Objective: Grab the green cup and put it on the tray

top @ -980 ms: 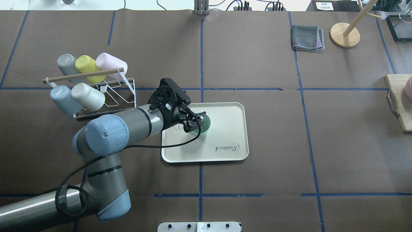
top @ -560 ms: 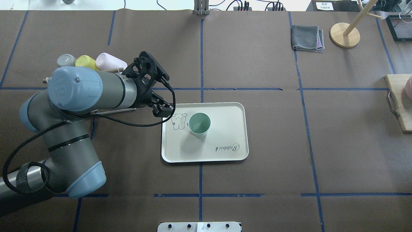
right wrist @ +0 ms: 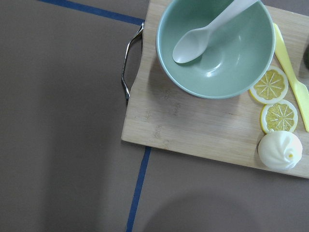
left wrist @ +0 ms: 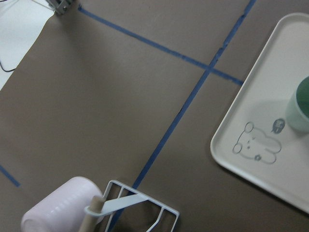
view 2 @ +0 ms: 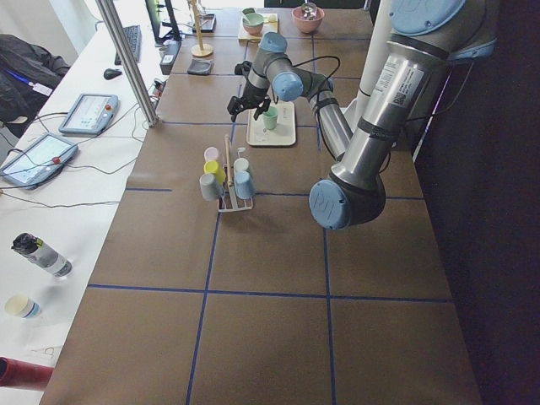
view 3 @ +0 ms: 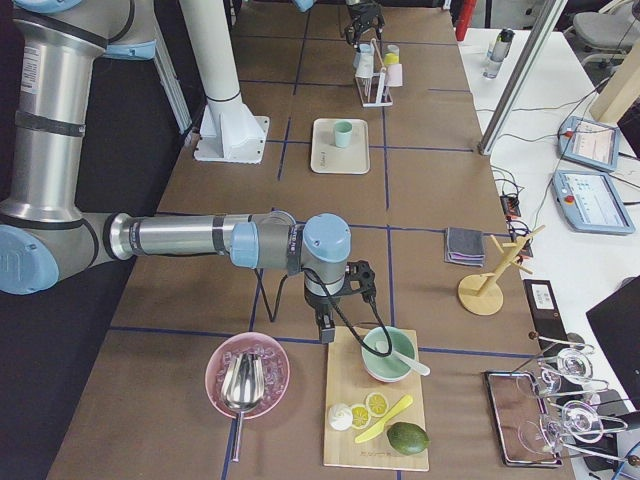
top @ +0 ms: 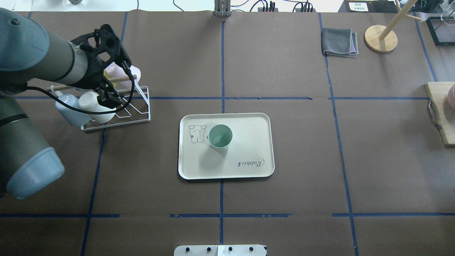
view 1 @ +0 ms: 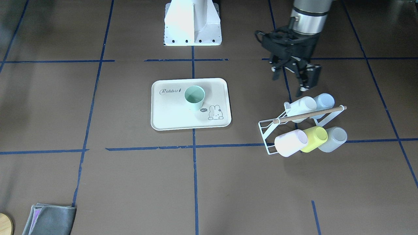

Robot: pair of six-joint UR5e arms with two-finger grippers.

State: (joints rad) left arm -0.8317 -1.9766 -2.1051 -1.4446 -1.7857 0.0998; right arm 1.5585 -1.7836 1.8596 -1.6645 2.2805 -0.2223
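Note:
The pale green cup point(top: 220, 137) stands upright and alone on the cream tray point(top: 249, 142), beside the bunny drawing. It also shows in the front view as the cup point(view 1: 194, 97) on the tray point(view 1: 169, 112). My left gripper point(top: 112, 99) hangs open and holds nothing, well to the left of the tray, over the white wire cup rack point(top: 140, 106). From the front, the left gripper point(view 1: 291, 81) has its fingers spread. In the left wrist view the tray point(left wrist: 251, 121) and the cup point(left wrist: 300, 110) sit at the right edge. My right gripper point(view 3: 326, 328) shows only in the right side view, open and holding nothing.
The rack holds several cups, among them a yellow-green cup point(view 1: 314, 138) and a pale blue cup point(top: 67, 108). A folded grey cloth point(top: 339, 42) and a wooden stand point(top: 380, 38) lie at the far right. Under the right wrist is a cutting board point(right wrist: 193, 121) with a bowl point(right wrist: 215, 46) and lemon slices.
My left gripper let go of the green cup, left it on the tray, and drew back leftward and away, ending above the cup rack. The cup has not moved since.

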